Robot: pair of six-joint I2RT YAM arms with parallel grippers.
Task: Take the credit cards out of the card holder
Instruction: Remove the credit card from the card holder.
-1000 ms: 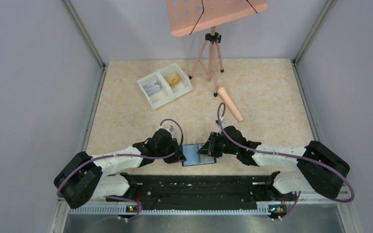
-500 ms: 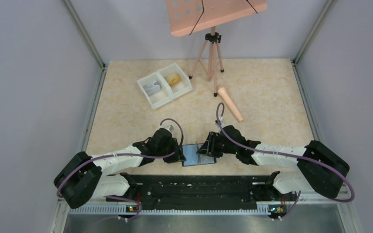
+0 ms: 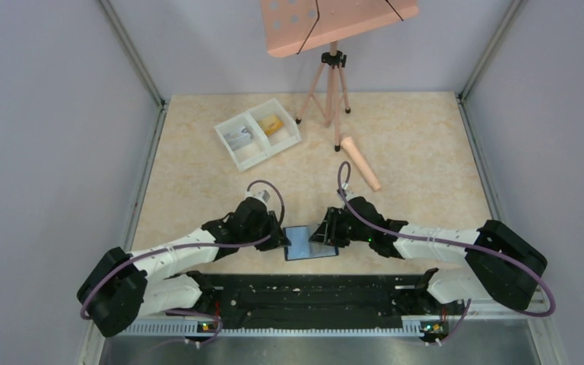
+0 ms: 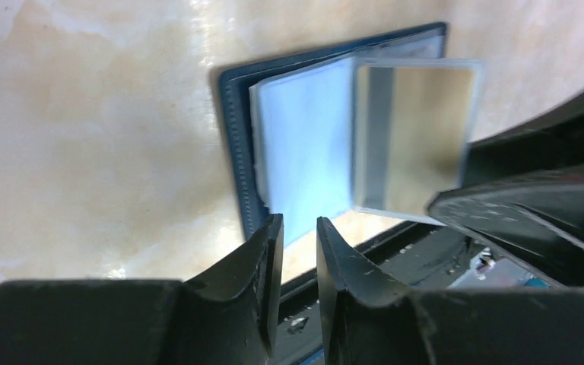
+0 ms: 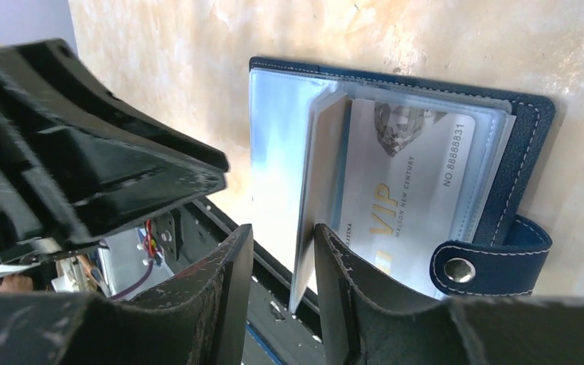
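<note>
The blue card holder (image 3: 309, 244) lies open on the beige marbled surface (image 3: 426, 137), close to the near edge, between the two arms. The left fingers (image 4: 272, 242) sit low at its left edge, drawn close together with a thin strip of light between them and nothing in that gap. The stack of pale sleeves lies just past their tips.

The right fingers (image 5: 237, 255) reach in from the other side, a little apart. One clear sleeve leaf (image 5: 313, 190) stands up on edge between them and leans toward the right-hand finger, with open space on its other side. I cannot tell whether it is actually clamped. Beneath that leaf a pale VIP card (image 5: 414, 179) printed "NO 88888831" sits inside its sleeve. The blue snap strap (image 5: 494, 257) with its metal stud lies at the holder's corner. In the left wrist view the raised leaf and the dark bulk of the right arm block the far half of the holder.

Well away, toward the back left, is a white two-compartment tray (image 3: 252, 158). It holds a grey card (image 3: 237, 138) in its left compartment and a yellow card (image 3: 275, 124) in its right. A tripod (image 3: 331, 87) carrying a salmon perforated board (image 3: 342, 23) stands at the back. A salmon cylinder (image 3: 360, 163) lies on the surface beyond the right arm.
</note>
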